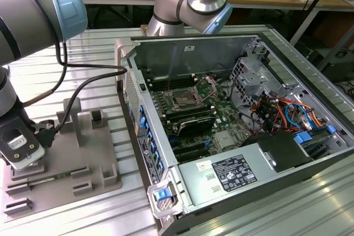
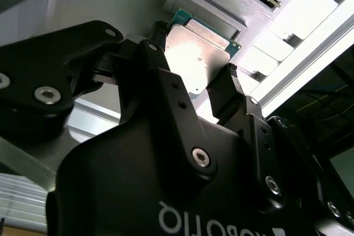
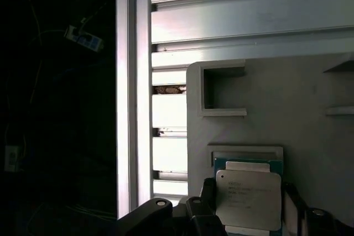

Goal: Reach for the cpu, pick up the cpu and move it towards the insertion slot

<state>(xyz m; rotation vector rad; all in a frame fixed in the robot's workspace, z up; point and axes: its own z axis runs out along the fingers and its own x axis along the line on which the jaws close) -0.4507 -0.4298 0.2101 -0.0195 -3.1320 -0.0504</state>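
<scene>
The cpu [image 3: 249, 200], silvery top with a thin teal rim, is seen held between the gripper's fingers over the grey holder [image 3: 310, 114]. The insertion slot [image 1: 184, 100], steel-framed with a dark centre, is set into the motherboard [image 1: 221, 120].

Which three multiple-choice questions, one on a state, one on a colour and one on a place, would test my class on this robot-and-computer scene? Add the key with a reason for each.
1. The computer case is:
A. closed by a side panel
B. open, with its board exposed
C. standing on end

2. The arm's joint caps are:
A. red
B. yellow
C. light blue

3. The cpu is:
A. between the fingers of the gripper, over the grey fixture plate
B. inside the computer case
C. on a joint cap

Key:
1 B, since the exterior view looks down at a slant onto the motherboard.
2 C, since the caps show pale blue against the silver arm tubes.
3 A, since both wrist views show the fingers clasping the chip's two edges, with the grey plate behind it.
</scene>
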